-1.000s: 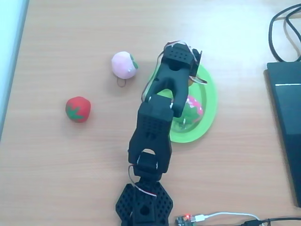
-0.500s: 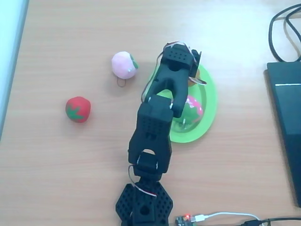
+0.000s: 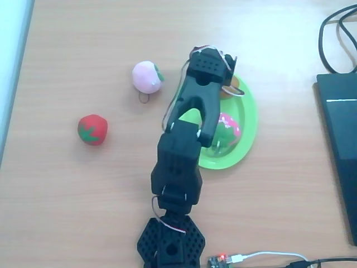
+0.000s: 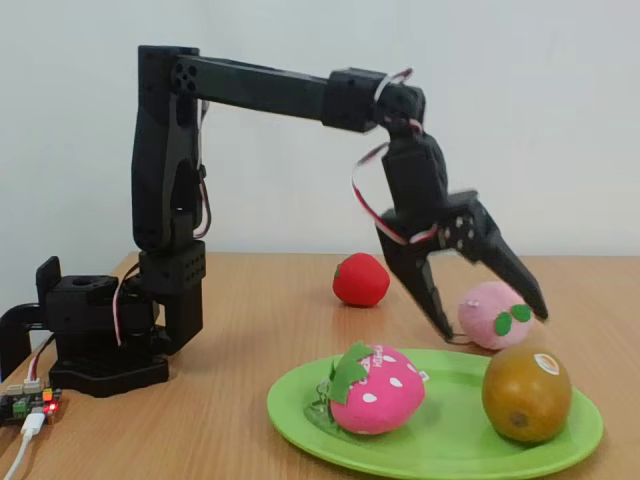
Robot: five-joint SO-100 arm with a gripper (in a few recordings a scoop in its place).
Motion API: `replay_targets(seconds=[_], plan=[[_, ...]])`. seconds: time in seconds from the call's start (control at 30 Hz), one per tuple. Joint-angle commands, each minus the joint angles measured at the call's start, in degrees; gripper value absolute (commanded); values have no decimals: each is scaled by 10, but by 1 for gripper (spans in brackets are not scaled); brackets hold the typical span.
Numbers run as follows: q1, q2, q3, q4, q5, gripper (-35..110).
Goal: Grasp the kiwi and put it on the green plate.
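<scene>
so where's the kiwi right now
In the fixed view the kiwi sits on the right end of the green plate, beside the strawberry toy, under the open claw.

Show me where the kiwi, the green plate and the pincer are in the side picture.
kiwi (image 4: 526, 394): fixed view, middle of its brown body.
green plate (image 4: 300, 418): fixed view, bare left rim.
pincer (image 4: 492, 322): fixed view, midway between the open fingertips, above the kiwi.

The black arm (image 3: 184, 145) is reaching from the near edge over the green plate (image 3: 248, 120), which is lying on the wooden surface (image 3: 83, 195). A pink strawberry toy (image 3: 230, 125) is sitting on the plate, and the kiwi (image 3: 234, 85) is peeking out at the far end beside the arm's head. A pale pink peach (image 3: 147, 76) and a red tomato (image 3: 92, 129) are lying to the left.
</scene>
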Motion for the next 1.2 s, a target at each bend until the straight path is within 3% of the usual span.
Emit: replay_targets(seconds=[0.0,0.23,0.37,0.77,1.17], plan=[[-29,78,4,24,15,37],[-109,213,59,18,18,12],[-139,306,155,-47,-2,-8],[-208,639,489,-207,-4,-8],[-243,924,810,-236,-85,-8]])
